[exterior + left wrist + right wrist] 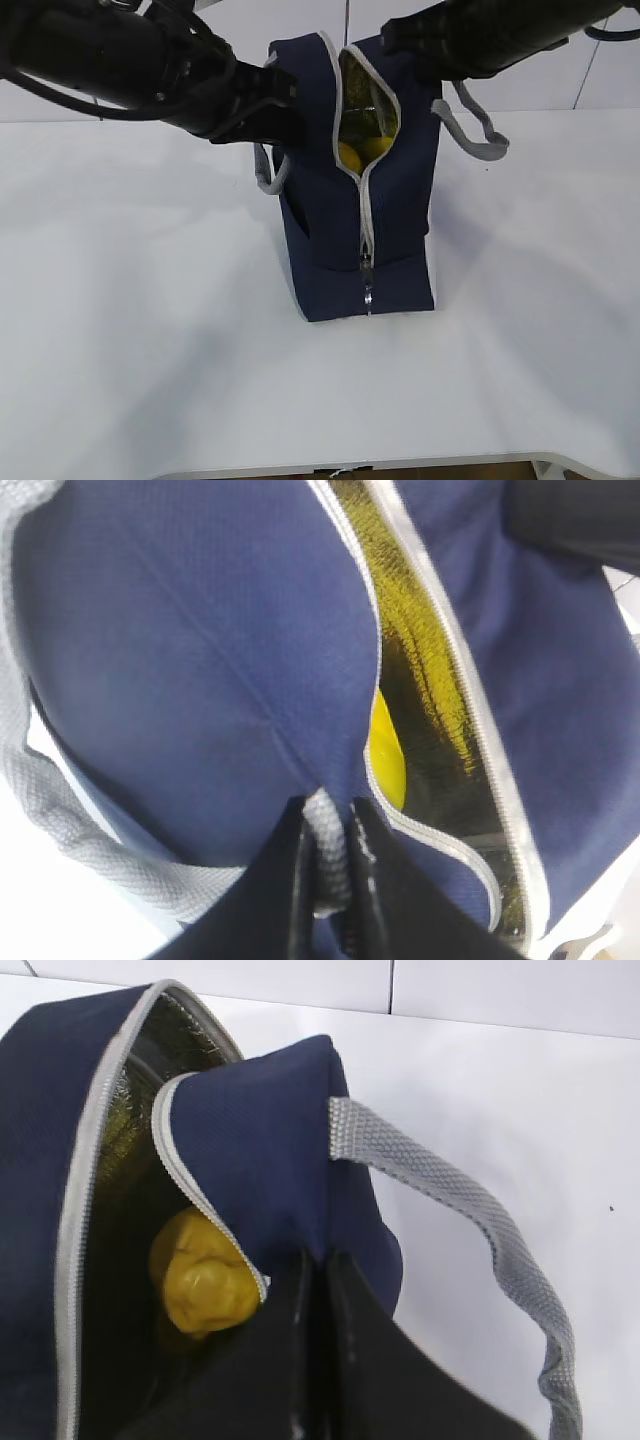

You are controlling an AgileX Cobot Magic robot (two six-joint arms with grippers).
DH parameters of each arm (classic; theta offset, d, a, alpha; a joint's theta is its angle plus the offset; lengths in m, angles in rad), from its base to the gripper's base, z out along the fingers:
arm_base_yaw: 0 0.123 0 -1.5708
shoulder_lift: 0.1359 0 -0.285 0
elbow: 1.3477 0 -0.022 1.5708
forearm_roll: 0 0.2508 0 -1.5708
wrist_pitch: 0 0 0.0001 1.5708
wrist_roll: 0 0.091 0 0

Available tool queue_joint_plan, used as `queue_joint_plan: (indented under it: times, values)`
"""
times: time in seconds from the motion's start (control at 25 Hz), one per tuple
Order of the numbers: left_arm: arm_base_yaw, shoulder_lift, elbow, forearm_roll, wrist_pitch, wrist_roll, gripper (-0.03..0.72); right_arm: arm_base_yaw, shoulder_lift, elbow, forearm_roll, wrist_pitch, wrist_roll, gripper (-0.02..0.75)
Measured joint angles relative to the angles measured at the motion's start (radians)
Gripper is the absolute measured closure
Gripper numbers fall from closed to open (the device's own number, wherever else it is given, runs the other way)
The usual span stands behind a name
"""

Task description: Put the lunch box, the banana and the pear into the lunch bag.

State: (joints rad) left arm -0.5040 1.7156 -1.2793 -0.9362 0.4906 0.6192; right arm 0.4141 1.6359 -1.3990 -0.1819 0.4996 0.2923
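Navy fabric fills much of both wrist views: the lunch bag stands upright on the white table, its grey zipper parted from the top down roughly to mid-height, the ring pull hanging low on the front. Through the gap two yellow shapes show against the shiny lining. The right wrist view makes one of them out as the bumpy-skinned pear; the left wrist view shows a smooth bright yellow sliver, the banana (only a small part is visible). The lunch box cannot be made out inside.

The left end effector is pinched tight on the grey handle webbing at the bag's left side. The right end effector is closed against the navy fabric beside the opening, near the other handle.
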Motion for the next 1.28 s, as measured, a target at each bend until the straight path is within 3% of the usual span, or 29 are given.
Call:
queue_joint_plan:
  times: [0.48, 0.6, 0.84, 1.28]
  values:
    - [0.000, 0.002, 0.000, 0.000, -0.056, 0.000, 0.677, 0.000, 0.002, 0.000, -0.009, -0.006, 0.000, 0.709]
    - [0.000, 0.002, 0.000, 0.000, -0.056, 0.000, 0.677, 0.000, 0.002, 0.000, -0.009, -0.008, 0.000, 0.652]
    - [0.000, 0.004, 0.000, 0.000, -0.055, 0.000, 0.677, 0.000, 0.002, 0.000, -0.013, -0.024, -0.002, 0.451]
    - [0.000, 0.006, 0.000, 0.000, -0.053, 0.000, 0.676, 0.000, -0.119, -0.010, 0.096, 0.057, -0.110, 0.421]
